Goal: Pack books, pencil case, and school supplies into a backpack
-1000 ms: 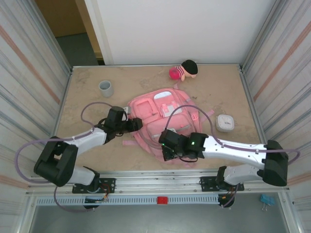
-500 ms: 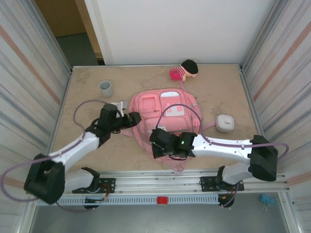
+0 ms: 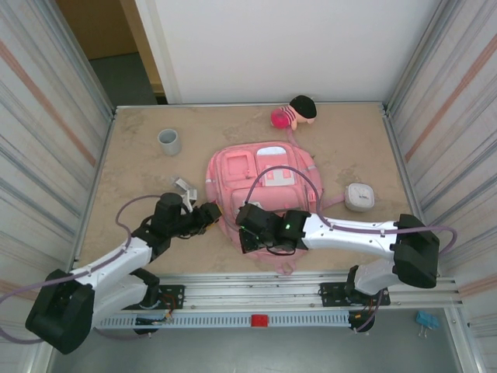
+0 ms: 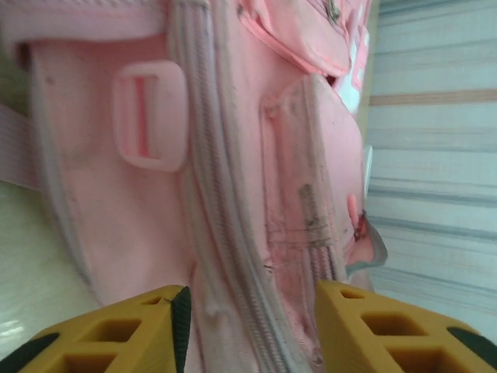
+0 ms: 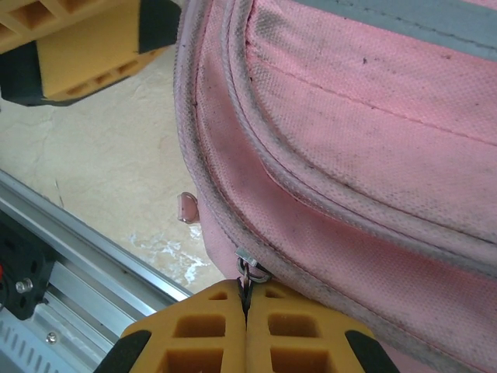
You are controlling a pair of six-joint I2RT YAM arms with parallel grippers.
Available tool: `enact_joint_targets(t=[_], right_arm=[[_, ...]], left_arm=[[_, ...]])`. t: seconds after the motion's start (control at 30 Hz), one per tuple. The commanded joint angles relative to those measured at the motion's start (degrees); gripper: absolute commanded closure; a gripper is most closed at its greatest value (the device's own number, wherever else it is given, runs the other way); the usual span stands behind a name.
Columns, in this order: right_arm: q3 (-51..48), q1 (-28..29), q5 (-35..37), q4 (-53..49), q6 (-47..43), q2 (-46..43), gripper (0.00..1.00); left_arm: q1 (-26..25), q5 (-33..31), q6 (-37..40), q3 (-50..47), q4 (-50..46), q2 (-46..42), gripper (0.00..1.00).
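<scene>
Right gripper [image 5: 247,301] pinches a zipper pull [image 5: 251,269] — left gripper [image 4: 248,311], jaws apart.

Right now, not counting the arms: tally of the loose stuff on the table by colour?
Pink: 2 (backpack, plush doll, the doll partly black)
Grey: 1 (cup)
White: 1 (small rounded case)
Pale, too small to identify: 1 (small object)
Total: 5
</scene>
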Motion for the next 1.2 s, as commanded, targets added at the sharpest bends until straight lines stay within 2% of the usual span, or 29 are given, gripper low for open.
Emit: enact_joint_targets(t=[0.0, 0.2, 0.3, 0.47, 0.53, 0.67, 0.83, 1.0, 1.17], right_arm=[[2.47, -0.28, -0.35, 1.96, -1.53, 0.86, 1.0], [2.52, -0.27, -0.24, 1.47, -1.47, 0.6, 1.0], [2.48, -0.19, 0.37, -0.08, -1.33, 0.05, 1.0], [1.64, -0.45, 2.86, -4.91, -1.4, -2.53, 1.0], [0.59, -1.0, 3.41, -6.78, -1.44, -4.17, 1.0], [-1.04, -3.38, 3.67, -12.7, -1.8, -7.98, 1.0], [-2.89, -7.24, 5.18, -19.32, -3.31, -13.65, 1.0], [-7.43, -12.77, 2.42, -19.24, -3.86, -19.14, 1.0], [-10.37, -13.08, -2.14, -13.14, -5.64, -23.73, 1.0]], left_arm=[[-1.25, 2.67, -3.34, 0.45, 7.18, 2.17, 0.57], [-2.22, 2.68, -3.11, 0.97, 8.14, 6.06, 0.69], [-2.2, 2.06, -2.8, 0.96, 8.17, 6.97, 0.8], [-0.82, -0.04, 1.21, 1.79, 2.65, 5.19, 0.96], [0.47, -1.14, 3.8, 2.2, -0.35, 3.64, 1.0], [4.29, -2.98, 8.94, 2.7, -5.65, 1.06, 1.0], [9.54, -1.6, 12.31, 3.3, -7.82, 0.36, 1.0], [10.34, -1.81, 14.58, 4.75, -9.63, 0.64, 1.0], [10.34, -1.54, 16.37, 6.1, -11.05, 0.21, 0.98]])
